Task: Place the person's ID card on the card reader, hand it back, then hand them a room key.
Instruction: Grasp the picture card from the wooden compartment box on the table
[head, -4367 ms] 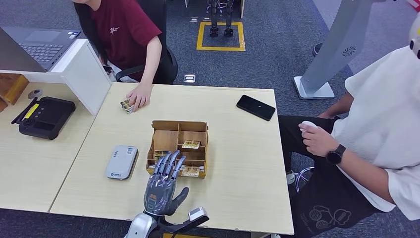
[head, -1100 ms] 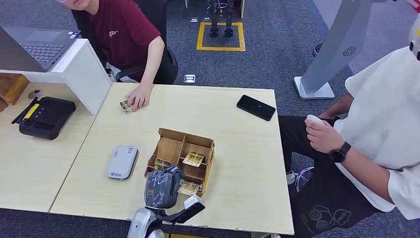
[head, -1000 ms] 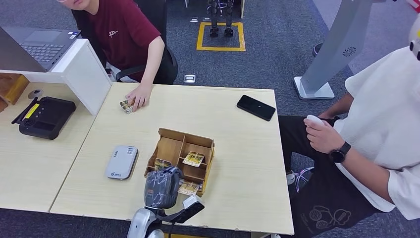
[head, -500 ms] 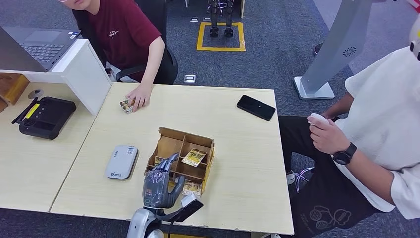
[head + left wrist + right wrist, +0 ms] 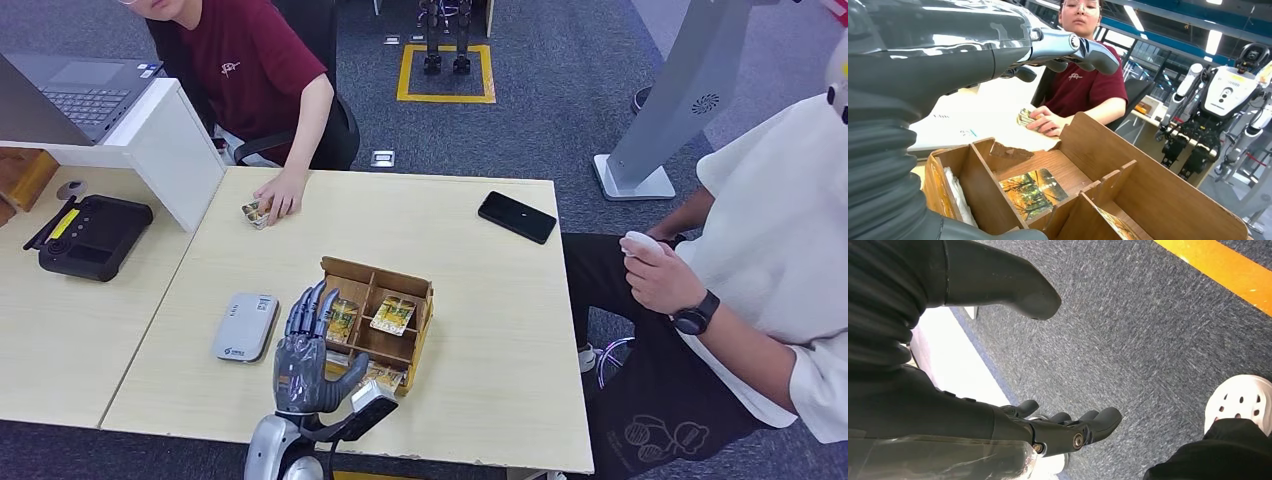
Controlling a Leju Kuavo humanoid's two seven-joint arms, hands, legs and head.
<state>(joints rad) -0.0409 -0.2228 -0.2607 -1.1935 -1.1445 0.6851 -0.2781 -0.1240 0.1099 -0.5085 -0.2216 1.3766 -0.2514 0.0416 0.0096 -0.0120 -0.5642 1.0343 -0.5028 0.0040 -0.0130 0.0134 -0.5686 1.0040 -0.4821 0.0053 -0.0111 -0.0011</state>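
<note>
A wooden divided box (image 5: pixel 376 272) holds picture-printed room key cards (image 5: pixel 392 315) near the table's front. My left hand (image 5: pixel 305 352) stands at the box's front left corner, its fingers (image 5: pixel 310 303) straight and spread beside one card (image 5: pixel 340 318), holding nothing. In the left wrist view that hand (image 5: pixel 948 55) reaches over the box (image 5: pixel 1133 155), above a card (image 5: pixel 1030 192) lying in a compartment. The grey card reader (image 5: pixel 245 327) lies left of the box. A person in a maroon shirt presses a small stack of picture-printed cards to the table's far edge. My right hand (image 5: pixel 973 417) hangs over the carpet, fingers apart.
A black phone (image 5: pixel 516 216) lies at the table's far right. On the left desk sit a black device (image 5: pixel 90 237) and a white partition (image 5: pixel 175 150). A person in white sits at the right, holding a small white object (image 5: pixel 640 242).
My left hand has uncurled from a fist at the box's front and now stands with fingers straight, slightly further left. The box has turned and shifted a little since the earliest frame.
</note>
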